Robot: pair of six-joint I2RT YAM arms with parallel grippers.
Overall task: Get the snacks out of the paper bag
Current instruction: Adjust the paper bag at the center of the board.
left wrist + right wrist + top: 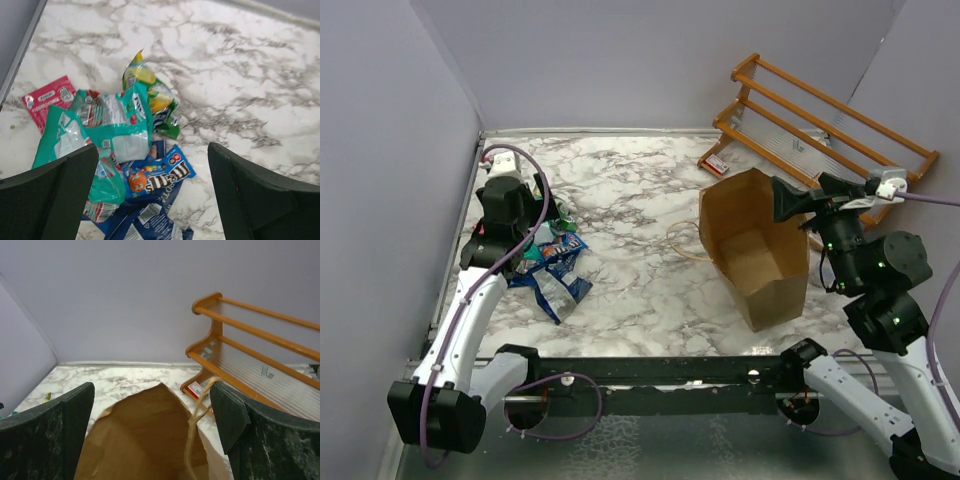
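The snacks [552, 268] lie in a heap on the marble table at the left. In the left wrist view I see a blue packet [160, 177], a green one [117, 131], a yellow-green one [150, 95] and a small red-pink one [47, 102]. My left gripper [152, 192] is open and empty above the heap; it also shows in the top view [535, 232]. The brown paper bag [755, 250] stands open at the right; no packet shows inside it. My right gripper [152, 425] is open over the bag's mouth [145, 435]. A twine handle [197, 420] rests against its right finger.
A wooden slatted rack [820, 125] stands at the back right, also in the right wrist view [260, 350]. A small red-and-white box [713, 163] lies at its foot. Grey walls close in the left, back and right sides. A loose bag handle [682, 240] lies on the table.
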